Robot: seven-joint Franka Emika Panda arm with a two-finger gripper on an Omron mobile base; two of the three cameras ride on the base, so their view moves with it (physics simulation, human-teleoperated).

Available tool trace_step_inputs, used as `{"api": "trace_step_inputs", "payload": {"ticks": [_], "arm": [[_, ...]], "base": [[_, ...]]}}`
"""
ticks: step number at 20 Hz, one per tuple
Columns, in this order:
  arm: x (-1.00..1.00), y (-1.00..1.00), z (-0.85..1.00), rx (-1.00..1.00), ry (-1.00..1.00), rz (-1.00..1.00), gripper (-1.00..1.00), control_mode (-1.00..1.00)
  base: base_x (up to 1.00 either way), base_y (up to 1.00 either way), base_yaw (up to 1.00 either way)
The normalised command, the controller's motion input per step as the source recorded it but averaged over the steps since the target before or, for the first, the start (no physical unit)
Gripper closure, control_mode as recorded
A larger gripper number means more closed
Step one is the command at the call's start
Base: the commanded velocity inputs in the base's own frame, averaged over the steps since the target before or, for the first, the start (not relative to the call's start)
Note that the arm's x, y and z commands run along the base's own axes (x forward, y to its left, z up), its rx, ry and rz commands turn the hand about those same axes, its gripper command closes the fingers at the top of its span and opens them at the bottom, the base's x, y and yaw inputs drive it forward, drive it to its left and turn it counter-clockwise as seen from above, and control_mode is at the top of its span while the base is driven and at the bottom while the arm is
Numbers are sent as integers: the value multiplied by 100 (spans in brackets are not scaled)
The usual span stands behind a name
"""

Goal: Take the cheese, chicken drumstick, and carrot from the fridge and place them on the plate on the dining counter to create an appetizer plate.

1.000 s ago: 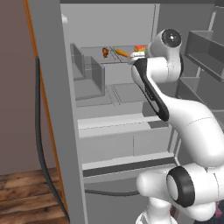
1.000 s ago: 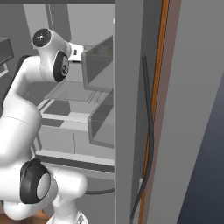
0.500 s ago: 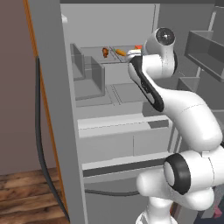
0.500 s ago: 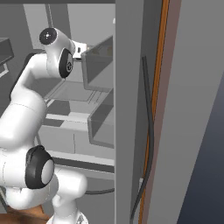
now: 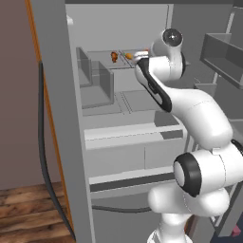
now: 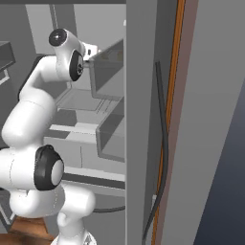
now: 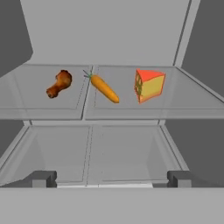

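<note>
While your two-finger gripper (image 7: 111,178) sits wide apart, brown roasted drumstick (image 7: 59,84), slim orange carrot (image 7: 103,88) and yellow cheese wedge (image 7: 149,85) share one grey fridge shelf (image 7: 192,105).

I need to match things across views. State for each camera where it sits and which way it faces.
Left base view: behind-left of the arm, facing the open tall grey fridge; white arm at right.
Right base view: behind-right, past the fridge door's edge; arm at left.
Hand view: on the hand, open gripper, facing the shelf with brown chicken drumstick, slim orange carrot, orange-yellow cheese wedge.
Shared: fridge shelves.
</note>
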Motion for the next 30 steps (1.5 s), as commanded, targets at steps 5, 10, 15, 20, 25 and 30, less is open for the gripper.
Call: {"api": "trace_step_inputs", "payload": {"ticks": [5,10,15,20,25,30], "arm": [[34,0,0,0,0,0,-100,-100],[29,0,0,0,0,0,-100,-100],[24,0,0,0,0,0,-100,-100],[17,0,0,0,0,0,-100,-100],[18,0,-6,0,1,0,-100,-100],[26,0,-5,0,4,0,-100,-100]], "base": [[0,0,0],[0,0,0],[0,0,0],[0,0,0],[0,0,0],[0,0,0]]}}
